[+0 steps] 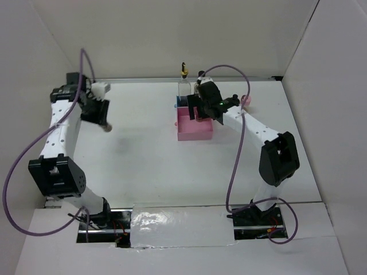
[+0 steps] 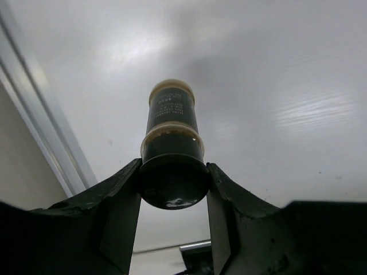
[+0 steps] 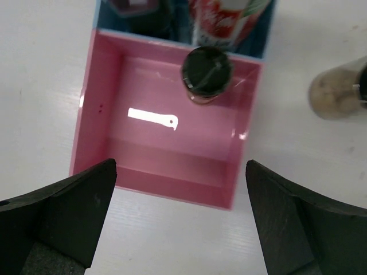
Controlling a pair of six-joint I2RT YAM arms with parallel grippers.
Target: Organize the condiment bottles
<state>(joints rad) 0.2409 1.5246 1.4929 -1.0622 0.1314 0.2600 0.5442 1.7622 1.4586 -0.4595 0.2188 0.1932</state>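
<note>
Bottle (image 3: pixel 223 20) cut off; left end effector (image 2: pixel 174 175) grips jar (image 2: pixel 171 112).

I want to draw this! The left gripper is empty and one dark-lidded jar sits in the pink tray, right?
No, the left gripper holds a dark spice jar, as the left wrist view shows. One dark-lidded jar sits in the pink tray.

A pink rectangular tray (image 1: pixel 194 136) sits on the white table (image 1: pixel 137 166), with a bright glare patch on its floor. A blue tray (image 1: pixel 178 103) touches the pink tray's far side. Well nearer than the pink tray, a crinkled shiny sheet (image 1: pixel 178 226) covers the table's near edge.
</note>
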